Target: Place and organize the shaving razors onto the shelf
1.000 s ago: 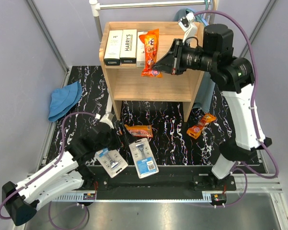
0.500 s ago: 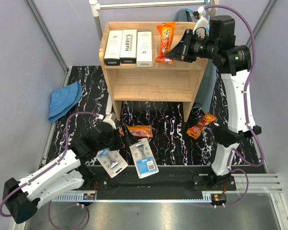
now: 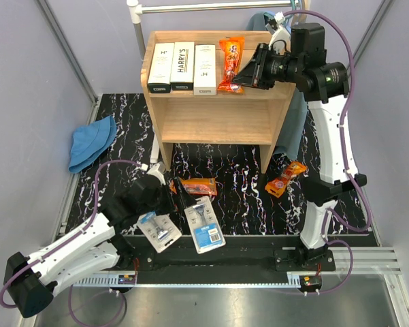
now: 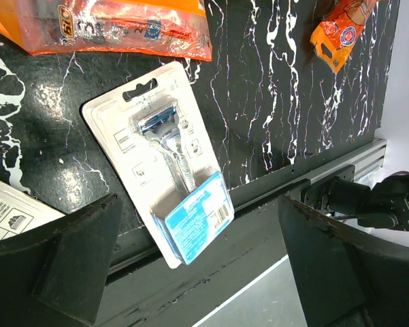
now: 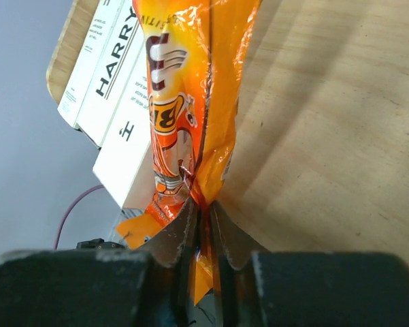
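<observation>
Pincer: right gripper [image 5: 201, 210] barely parted, nipping orange pouch [image 5: 184, 102] end.

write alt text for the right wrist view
Two dark fingers pinch the bottom end of an orange pouch held over the light wooden shelf. Three long white boxes lie side by side next to it, one printed HARRY'S.

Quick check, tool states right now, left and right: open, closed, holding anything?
Left tool: open wide, empty, over a blister card.
Right tool: closed on the end of the orange pouch over the shelf.
</observation>
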Action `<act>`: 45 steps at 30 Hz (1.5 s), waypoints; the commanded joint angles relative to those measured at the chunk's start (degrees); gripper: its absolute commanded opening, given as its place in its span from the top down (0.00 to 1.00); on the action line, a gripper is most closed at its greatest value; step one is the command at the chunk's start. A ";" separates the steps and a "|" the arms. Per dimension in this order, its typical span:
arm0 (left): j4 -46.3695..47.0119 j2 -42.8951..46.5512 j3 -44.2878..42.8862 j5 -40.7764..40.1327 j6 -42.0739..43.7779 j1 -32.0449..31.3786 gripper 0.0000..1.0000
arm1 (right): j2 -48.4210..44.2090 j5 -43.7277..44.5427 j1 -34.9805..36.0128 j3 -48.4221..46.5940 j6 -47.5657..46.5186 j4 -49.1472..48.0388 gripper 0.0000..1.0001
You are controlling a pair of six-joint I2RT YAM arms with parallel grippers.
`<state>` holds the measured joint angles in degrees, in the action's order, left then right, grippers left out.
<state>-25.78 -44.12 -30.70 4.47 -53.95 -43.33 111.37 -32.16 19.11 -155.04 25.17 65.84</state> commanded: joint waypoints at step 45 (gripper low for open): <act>-2.07 -4.12 -3.66 -4.29 6.05 0.18 0.01 | -15.81 8.61 -0.31 10.80 3.39 -20.30 0.00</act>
<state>-26.37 -46.02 -30.17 3.92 -51.90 -43.33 101.56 -23.11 19.05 -148.11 27.81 53.69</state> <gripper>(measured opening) 0.988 0.993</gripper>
